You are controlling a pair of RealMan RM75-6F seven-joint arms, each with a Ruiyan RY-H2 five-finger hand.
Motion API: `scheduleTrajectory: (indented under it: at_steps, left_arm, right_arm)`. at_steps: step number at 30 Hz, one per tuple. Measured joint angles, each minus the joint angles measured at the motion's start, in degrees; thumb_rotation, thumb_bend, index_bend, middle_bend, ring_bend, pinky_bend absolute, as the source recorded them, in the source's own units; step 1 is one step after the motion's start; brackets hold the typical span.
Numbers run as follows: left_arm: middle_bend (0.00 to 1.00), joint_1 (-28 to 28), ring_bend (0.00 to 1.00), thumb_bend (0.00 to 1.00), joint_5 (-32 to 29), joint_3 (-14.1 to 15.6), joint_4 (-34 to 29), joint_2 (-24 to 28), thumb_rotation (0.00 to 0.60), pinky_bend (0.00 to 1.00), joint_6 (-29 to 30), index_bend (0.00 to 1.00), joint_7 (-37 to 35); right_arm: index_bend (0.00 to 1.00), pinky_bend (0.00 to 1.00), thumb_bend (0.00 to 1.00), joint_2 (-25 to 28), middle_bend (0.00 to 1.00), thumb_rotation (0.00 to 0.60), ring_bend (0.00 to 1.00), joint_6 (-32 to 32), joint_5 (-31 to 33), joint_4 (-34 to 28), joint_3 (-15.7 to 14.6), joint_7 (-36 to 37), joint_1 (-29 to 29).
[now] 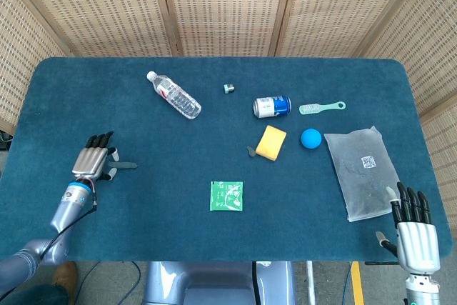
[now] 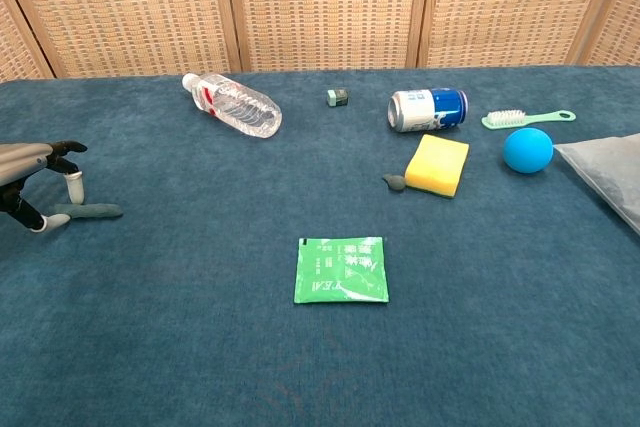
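My left hand [image 1: 93, 164] hovers low at the table's left side, fingers spread. A small grey-green stick [image 1: 126, 166] lies on the cloth just to its right. In the chest view the hand [image 2: 38, 187] arches over the stick's [image 2: 92, 211] left end, thumb on the near side and a fingertip on the far side; no grip shows. My right hand [image 1: 416, 237] hangs off the front right corner, fingers straight and apart, holding nothing, next to a grey plastic bag [image 1: 362, 169].
A clear bottle [image 1: 173, 95] lies at the back left. A small cube [image 1: 228, 88], a can [image 1: 272, 106], a green brush [image 1: 321, 108], a yellow sponge [image 1: 270, 142], a blue ball [image 1: 310, 138] and a green sachet [image 1: 226, 196] lie on the blue table [image 1: 186, 233].
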Motion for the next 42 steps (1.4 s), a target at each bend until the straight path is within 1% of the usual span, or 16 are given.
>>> scheduleTrajectory:
  at_steps: [11,19,21,24,33,38,42]
  left_arm:
    - [0.0,-0.43,0.0,0.38,-2.16,-0.07,-0.03,-0.44,0.6,0.0,-0.36,0.5,2.84]
    - [0.0,-0.66,0.0,0.38,-3.44,-0.17,0.49,-0.81,0.6,0.0,-0.78,0.53,3.77]
    - [0.0,-0.7,0.0,0.4,-3.59,-0.2,0.64,-0.85,0.6,0.0,-0.78,0.54,3.91]
    - [0.0,-0.76,0.0,0.44,-3.91,-0.22,0.76,-0.87,0.6,0.0,-0.86,0.55,4.14]
    - [0.0,-0.76,0.0,0.48,-4.01,-0.23,0.44,-0.97,0.6,0.0,-0.5,0.65,3.64]
    - [0.0,-0.39,0.0,0.48,-3.25,-0.49,-0.5,-0.44,0.6,0.0,0.79,0.71,1.7]
    - [0.0,0.04,0.0,0.48,-2.17,-0.67,-2.21,0.57,0.6,0.0,1.89,0.74,-0.68]
  right_arm:
    - [0.0,0.0,0.0,0.22,0.0,0.6,0.0,-0.06,-0.07,-0.17,-0.1,0.35,0.01]
    - [0.0,0.0,0.0,0.32,0.0,0.6,0.0,-0.06,-0.17,-0.26,-0.16,0.56,0.04]
    - [0.0,0.0,0.0,0.33,0.0,0.6,0.0,-0.1,-0.15,-0.25,-0.17,0.62,0.05]
    - [0.0,0.0,0.0,0.37,0.0,0.6,0.0,-0.12,-0.2,-0.29,-0.2,0.74,0.07]
    - [0.0,0.0,0.0,0.49,0.0,0.6,0.0,-0.12,-0.19,-0.35,-0.22,0.97,0.06]
    - [0.0,0.0,0.0,0.55,0.0,0.6,0.0,-0.19,-0.17,-0.34,-0.23,1.13,0.09]
    - [0.0,0.0,0.0,0.56,0.0,0.6,0.0,-0.37,-0.17,-0.37,-0.28,1.16,0.14]
